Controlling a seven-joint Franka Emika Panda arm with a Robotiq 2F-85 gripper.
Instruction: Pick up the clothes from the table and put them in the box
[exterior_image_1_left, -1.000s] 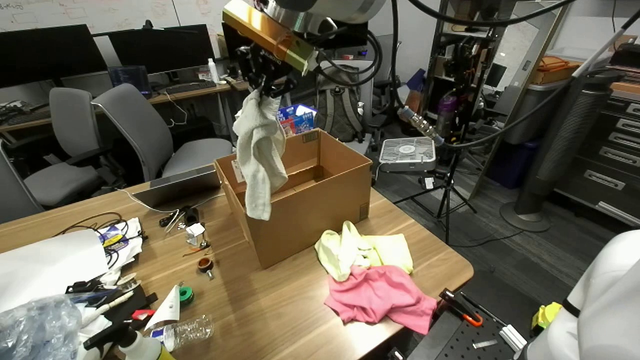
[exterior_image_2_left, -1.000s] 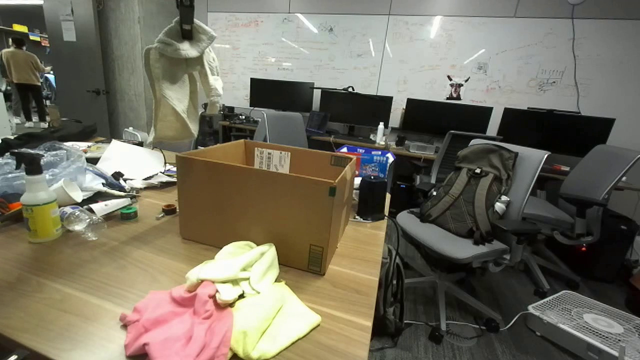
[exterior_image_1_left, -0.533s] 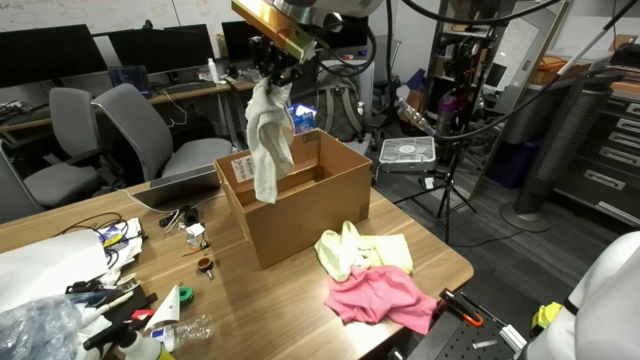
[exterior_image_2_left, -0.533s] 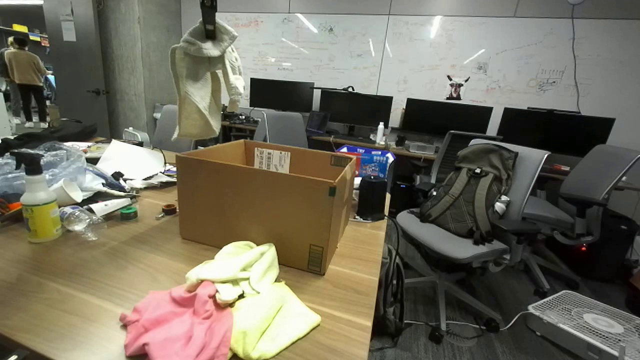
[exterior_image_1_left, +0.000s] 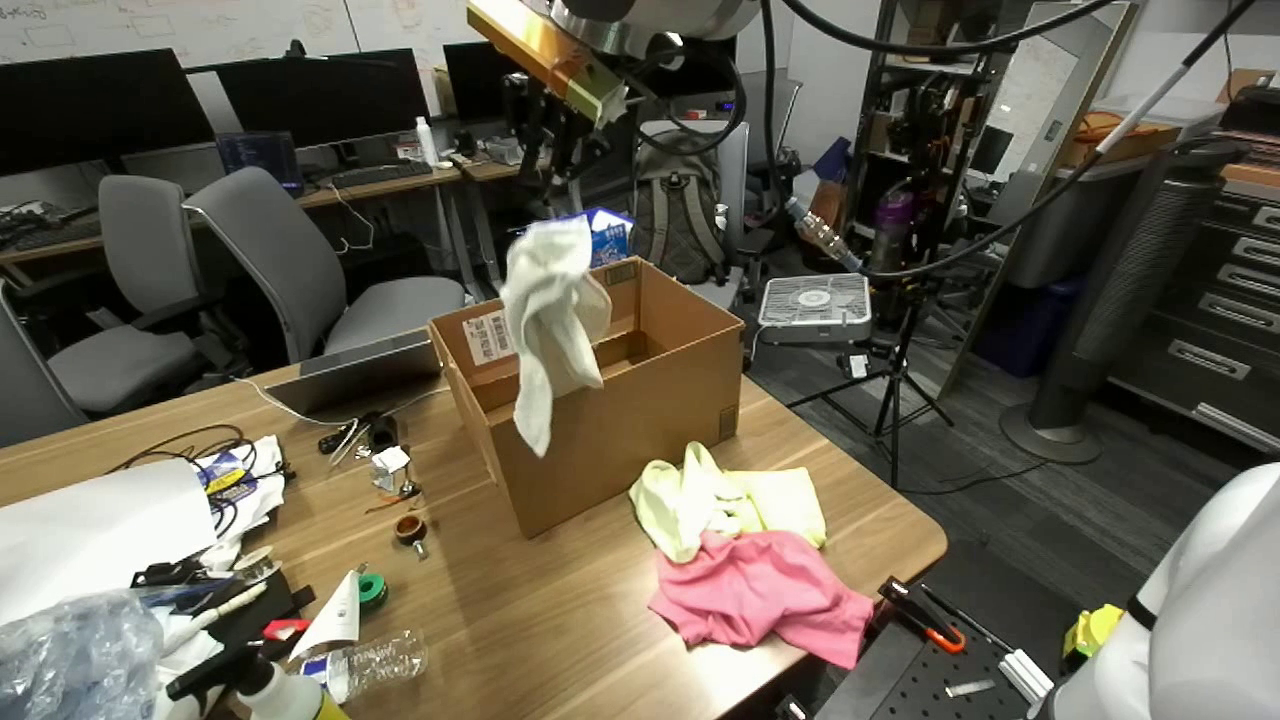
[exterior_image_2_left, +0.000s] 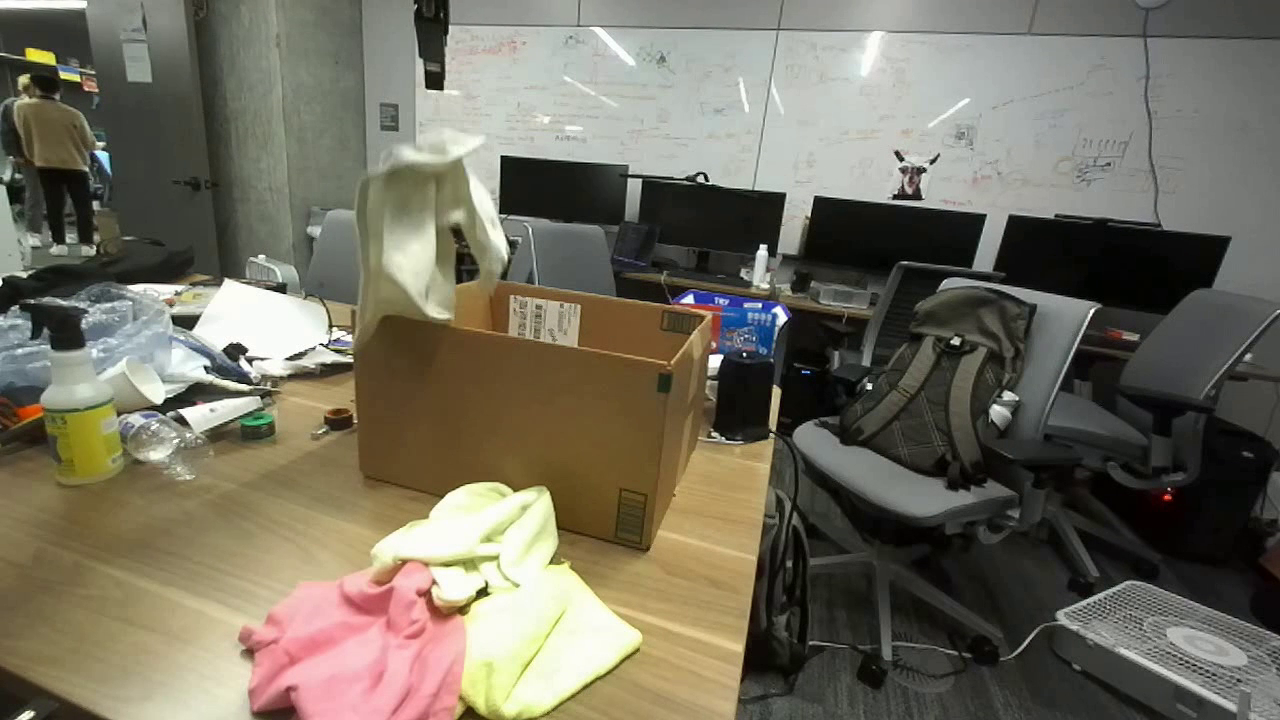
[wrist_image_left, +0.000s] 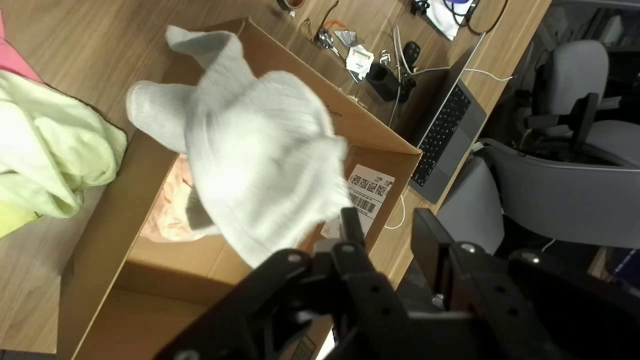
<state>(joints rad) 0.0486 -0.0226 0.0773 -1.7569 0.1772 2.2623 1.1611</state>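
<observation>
"From the tool (wrist_image_left: 389, 222), where's the white cloth (wrist_image_left: 260, 145)?"

"Below it, mid-frame in the wrist view, airborne; the tool's jaws stand apart, nothing between; in an exterior view the long axis is almost upright, lower end crossing the near wall of the box (exterior_image_1_left: 620, 440); it may land half out."

"Count?"

"One white cloth; one box, a peach cloth (wrist_image_left: 170, 215) inside; lower middle, on the bench (exterior_image_1_left: 570, 620), one pink top (exterior_image_1_left: 760, 590); one yellow heap (exterior_image_1_left: 680, 510), whose pieces I can't count."

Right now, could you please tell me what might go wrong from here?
The cream fabric garment, loose below the open black gripper, could drape over the rim of the brown cardboard box, since it overlaps that rim in every view. The bright pink garment, overhanging the edge of the light wooden table, might slip off if nudged.
</observation>
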